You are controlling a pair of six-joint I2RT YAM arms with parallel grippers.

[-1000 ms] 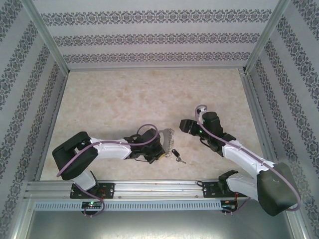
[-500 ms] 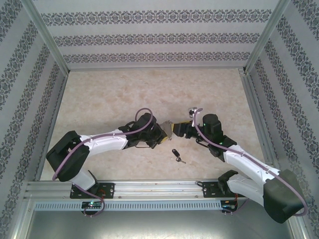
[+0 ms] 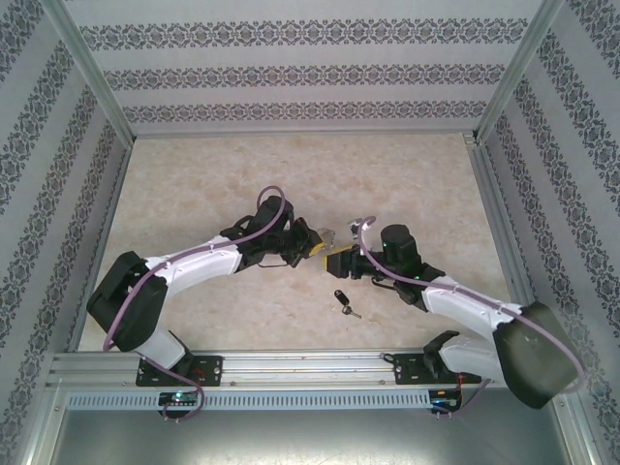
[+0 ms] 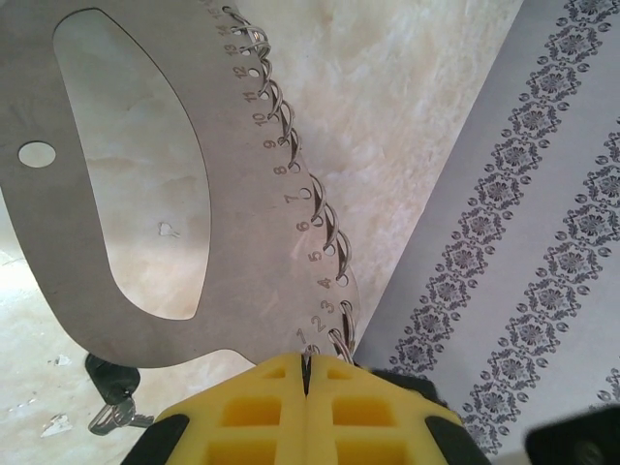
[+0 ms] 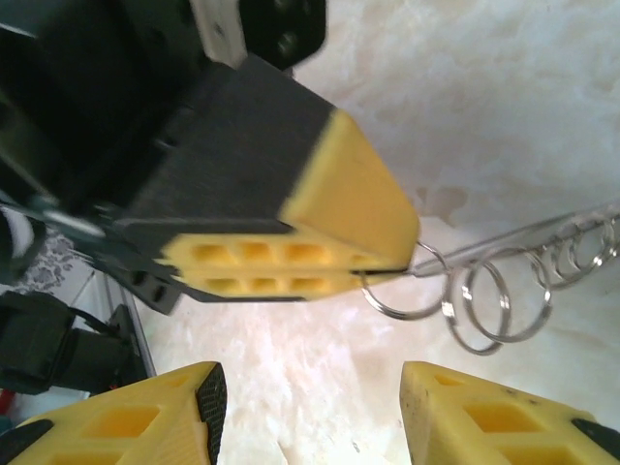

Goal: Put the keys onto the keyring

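The keyring point(image 4: 254, 194), a flat grey metal plate with a long slot and a numbered row of small rings point(image 4: 329, 232) along one edge, is lifted off the table. My left gripper point(image 4: 308, 373) is shut on its corner beside ring one. From above, the left gripper point(image 3: 312, 242) and keyring point(image 3: 327, 232) sit at mid-table. My right gripper point(image 3: 338, 262) stands just right of them, open, with nothing between its fingers point(image 5: 494, 417). The keyring's end rings point(image 5: 407, 289) hang in front of the right gripper point(image 5: 305, 417). The black-headed key point(image 3: 343, 301) lies on the table nearer the front, also visible below the plate point(image 4: 108, 383).
A beige marble-look tabletop point(image 3: 242, 174) is fenced by patterned walls point(image 3: 310, 73) with aluminium posts. A metal rail point(image 3: 291, 368) carrying the arm bases runs along the near edge. The far half of the table is free room.
My left arm lifted the keyring and carried it away from the near edge toward mid-table. The right gripper moved left up to it and its jaws narrowed. The key stayed put.
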